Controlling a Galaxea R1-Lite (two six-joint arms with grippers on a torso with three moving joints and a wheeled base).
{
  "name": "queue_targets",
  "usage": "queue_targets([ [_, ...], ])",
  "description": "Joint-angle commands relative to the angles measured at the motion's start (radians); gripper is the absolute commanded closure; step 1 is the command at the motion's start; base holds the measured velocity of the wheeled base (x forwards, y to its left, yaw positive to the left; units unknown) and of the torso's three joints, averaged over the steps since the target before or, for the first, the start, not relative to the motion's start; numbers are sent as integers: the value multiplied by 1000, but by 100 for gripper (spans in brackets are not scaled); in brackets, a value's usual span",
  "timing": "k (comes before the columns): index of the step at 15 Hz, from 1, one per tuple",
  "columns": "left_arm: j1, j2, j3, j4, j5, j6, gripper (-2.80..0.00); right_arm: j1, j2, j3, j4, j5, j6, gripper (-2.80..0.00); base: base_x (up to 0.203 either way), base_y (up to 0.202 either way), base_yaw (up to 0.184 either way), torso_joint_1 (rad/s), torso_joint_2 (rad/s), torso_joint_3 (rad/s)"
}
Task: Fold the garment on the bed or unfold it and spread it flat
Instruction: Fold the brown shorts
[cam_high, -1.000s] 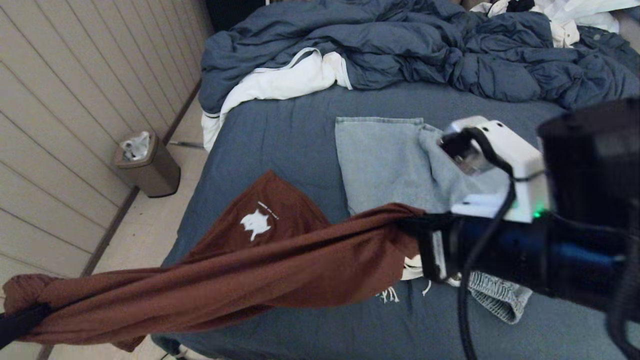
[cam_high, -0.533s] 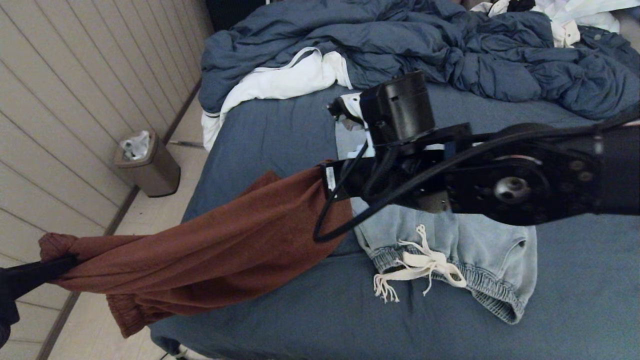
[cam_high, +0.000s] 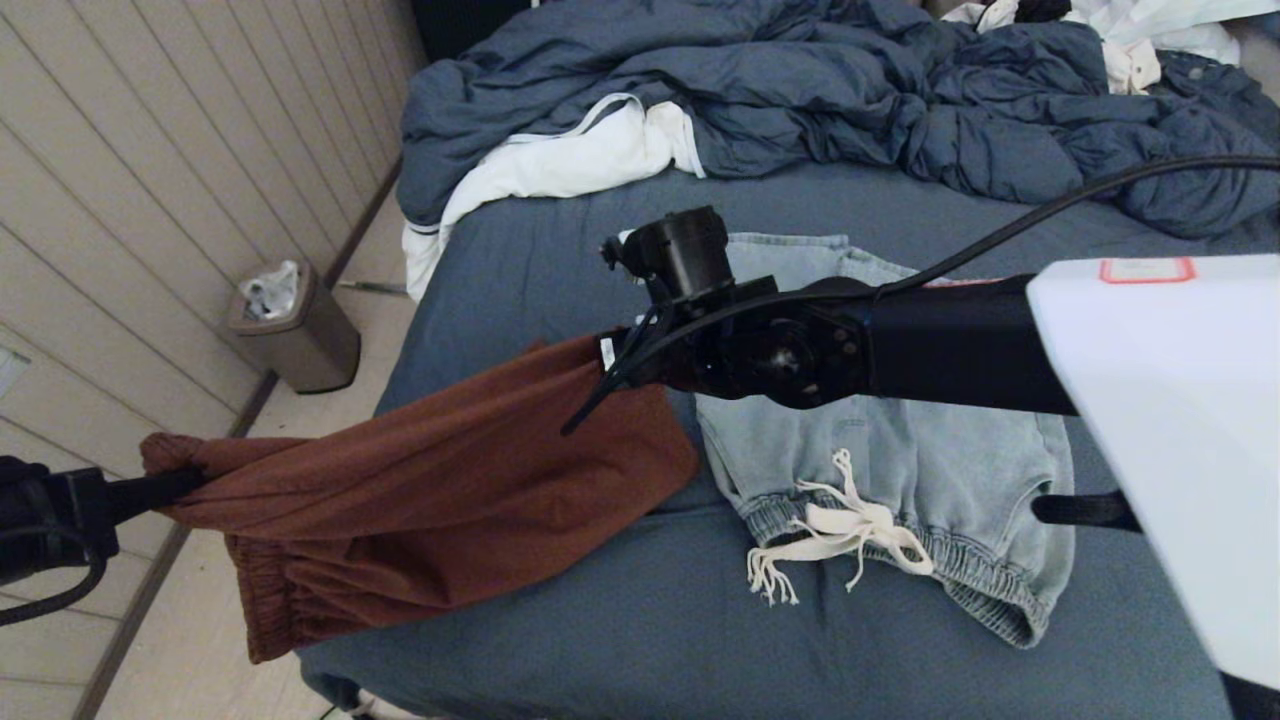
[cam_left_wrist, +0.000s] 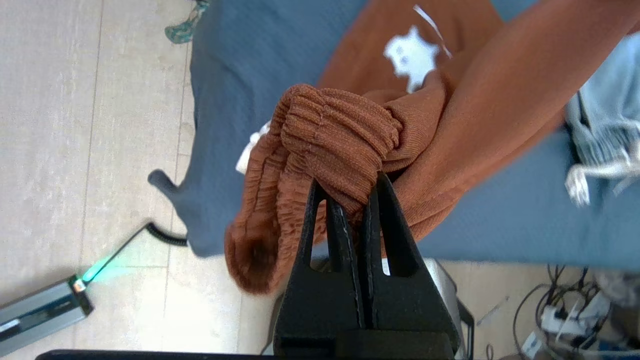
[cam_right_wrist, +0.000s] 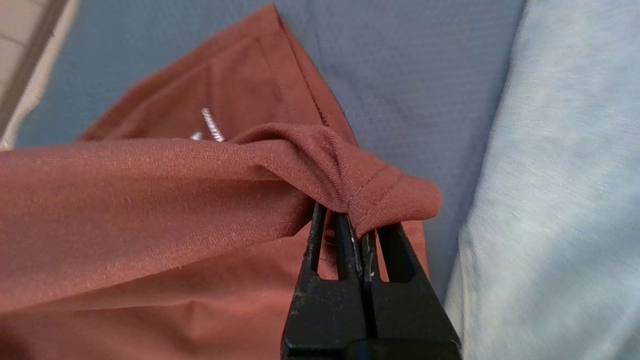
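Observation:
A rust-brown garment (cam_high: 440, 500) hangs stretched between my two grippers, over the near left corner of the bed (cam_high: 560, 260). My left gripper (cam_high: 185, 478) is off the bed's left side, above the floor. It is shut on the ribbed elastic waistband (cam_left_wrist: 330, 130), as the left wrist view (cam_left_wrist: 350, 187) shows. My right gripper (cam_high: 610, 365) is over the slate-blue sheet, shut on a stitched hem corner (cam_right_wrist: 390, 195) of the same garment (cam_right_wrist: 150, 200). A white logo (cam_left_wrist: 412, 52) shows on a layer beneath.
Light blue denim shorts (cam_high: 900, 470) with a white drawstring lie flat just right of the brown garment. The rumpled dark blue duvet (cam_high: 800, 90) with white lining covers the far end. A trash bin (cam_high: 295, 330) stands on the floor by the panelled wall.
My right gripper has swung left across the denim shorts and my left gripper has come right and down. The brown garment is now shorter and slacker between them.

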Motion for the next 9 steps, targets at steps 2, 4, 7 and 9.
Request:
queue_targets([
  [2,12,125,-1,-104,-3,-23,0,-13,83,-41,-9,58,-10,0,0,0,0,0,0,0],
  [4,14,150,7,-146,-13,-29,0,-17,95,-41,-40,62,-20,0,0,0,0,0,0,0],
  [7,14,169,12,-162,-29,-31,-280,-38,103,-41,-60,77,-30,0,0,0,0,0,0,0],
  [9,14,188,6,-225,-30,-76,-280,-49,105,-41,-74,80,-33,-280,0,0,0,0,0,0],
])
